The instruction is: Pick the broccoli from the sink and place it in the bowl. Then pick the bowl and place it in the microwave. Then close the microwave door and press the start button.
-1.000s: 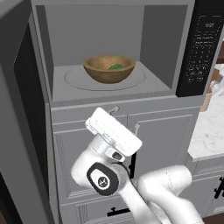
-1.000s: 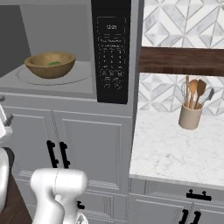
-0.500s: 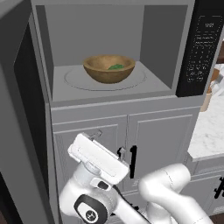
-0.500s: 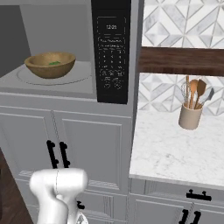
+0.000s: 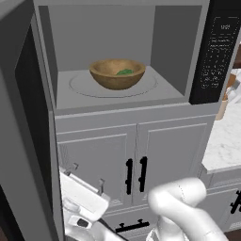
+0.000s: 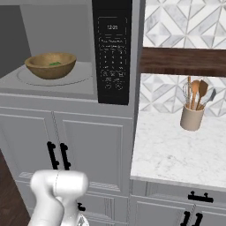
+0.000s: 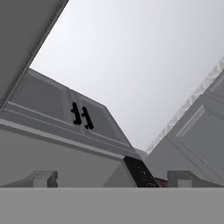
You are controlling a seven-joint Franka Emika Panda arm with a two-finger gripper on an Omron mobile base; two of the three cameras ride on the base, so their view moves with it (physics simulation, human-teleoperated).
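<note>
Two steps left: shutting the microwave door (image 5: 26, 141), then pressing start on the keypad panel (image 6: 112, 48), judged from how things lie.
Bowl (image 5: 117, 73): sits on the round turntable (image 5: 84, 87) inside the open microwave (image 5: 115, 54), roughly centred, clear of the walls so the door can swing past.
Broccoli (image 5: 124, 72): rests inside the bowl, a dark-green patch just above the rim; also seen as a green fleck in the right base view.
Sink: no telling from here.
Door: stands swung wide at the far left of the left base view, dark window edge-on, leaving the cavity fully exposed.
Gripper (image 5: 87, 176): low, in front of the grey cabinet doors (image 5: 136, 160), well below the cavity and just beside the door's lower edge; likely dropped there to get behind the door for a push.
Fingers (image 7: 43, 178): spread wide apart, nothing between them.
Hand pose: tilted upward, looking up past the cabinet fronts toward the ceiling, the keypad a dark sliver low in its view.
Arm: folded low, elbow bulging at the bottom of both base views.
Bystanders: utensil crock (image 6: 192, 117) on the marble counter (image 6: 176, 150), well apart from the work.
</note>
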